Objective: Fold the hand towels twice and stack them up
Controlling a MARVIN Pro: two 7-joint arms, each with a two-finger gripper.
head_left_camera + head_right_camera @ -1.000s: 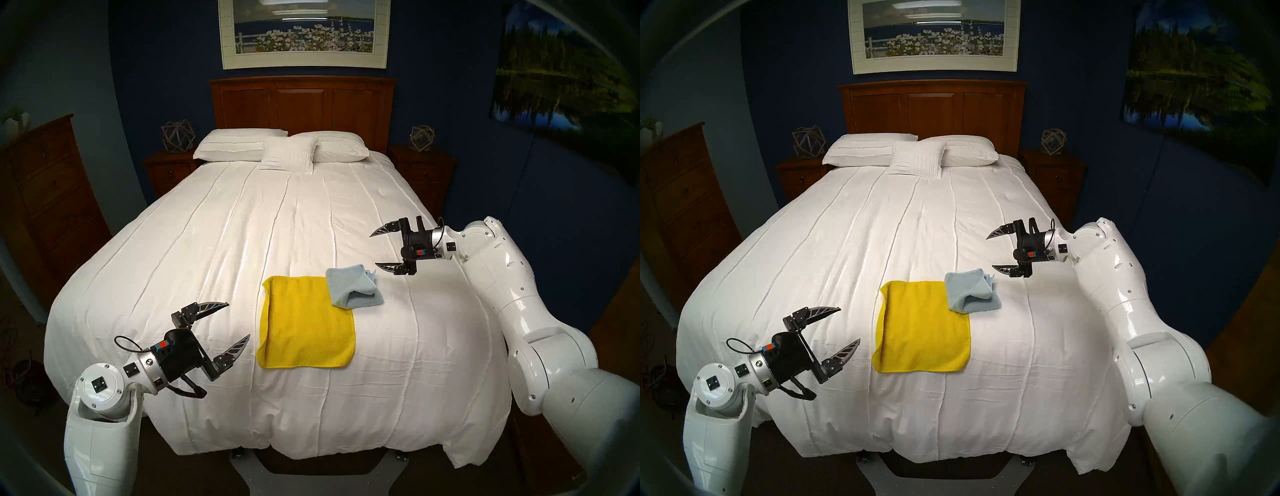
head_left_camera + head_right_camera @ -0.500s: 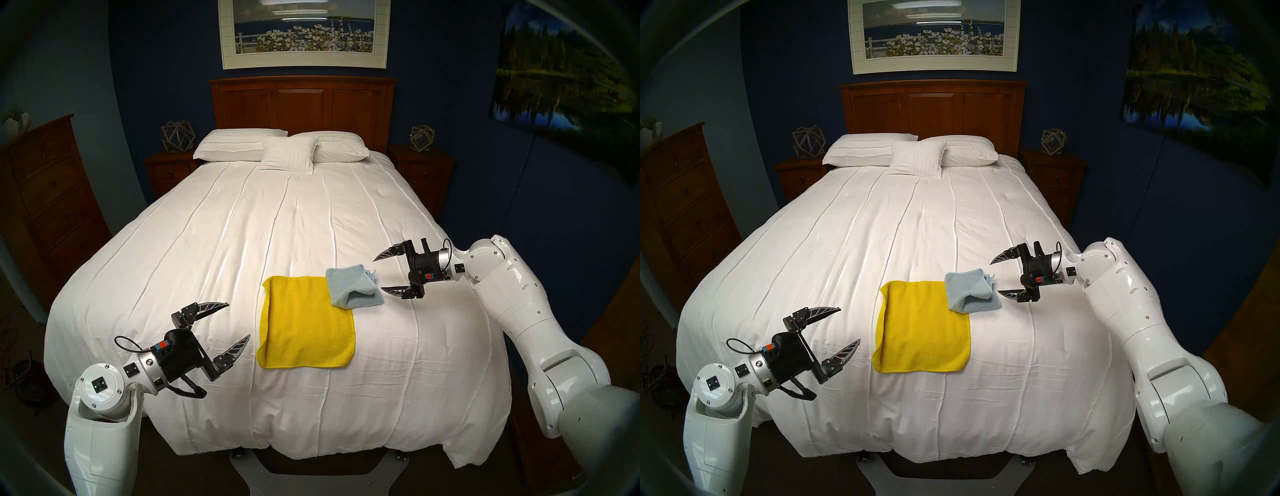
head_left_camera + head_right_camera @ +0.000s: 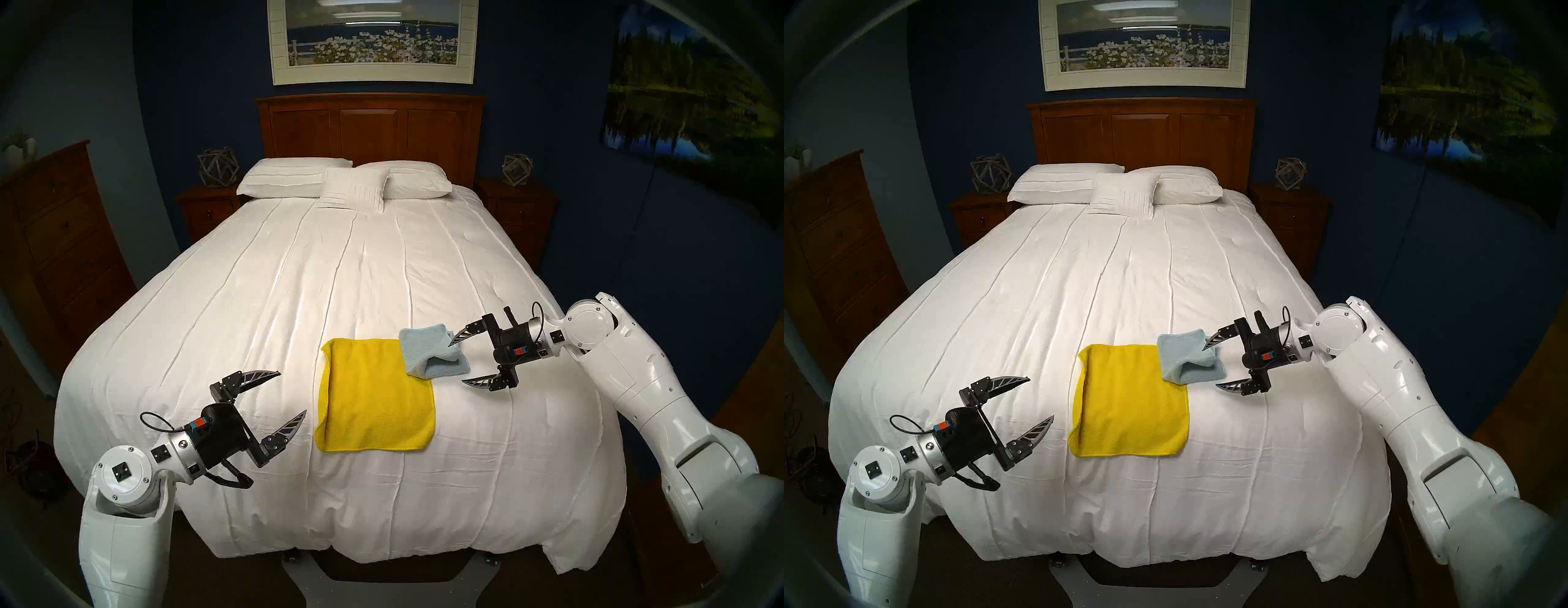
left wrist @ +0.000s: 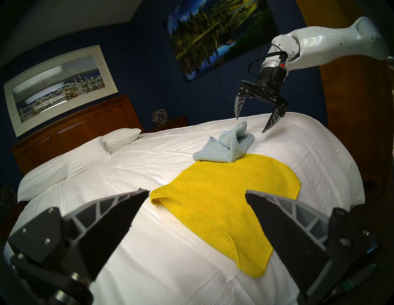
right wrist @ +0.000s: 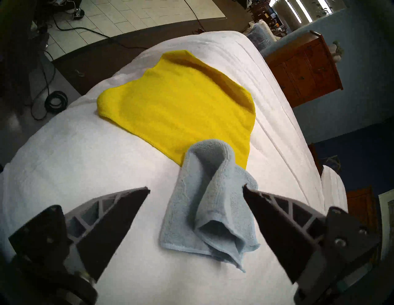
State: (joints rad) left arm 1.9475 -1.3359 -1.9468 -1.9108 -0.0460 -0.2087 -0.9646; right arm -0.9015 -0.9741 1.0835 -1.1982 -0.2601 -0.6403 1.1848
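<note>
Right of frame centre in the head view, the right hand [image 3: 457, 360], fingers spread apart and empty, hovers just beside the crumpled grey-blue towel [image 3: 428, 352], which overlaps the yellow towel [image 3: 375, 397]; lower left, the left hand [image 3: 292, 392] gapes open.

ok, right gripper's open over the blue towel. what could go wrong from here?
1. The blue towel is bunched in loose layers. The open right gripper may pinch only one flap, and the bundle could unravel.
2. The blue towel overlaps a corner of the yellow towel, so a deep pinch or drag could catch and shift it.
3. The bedspread is soft; fingertips pressing down could snag it too.
</note>
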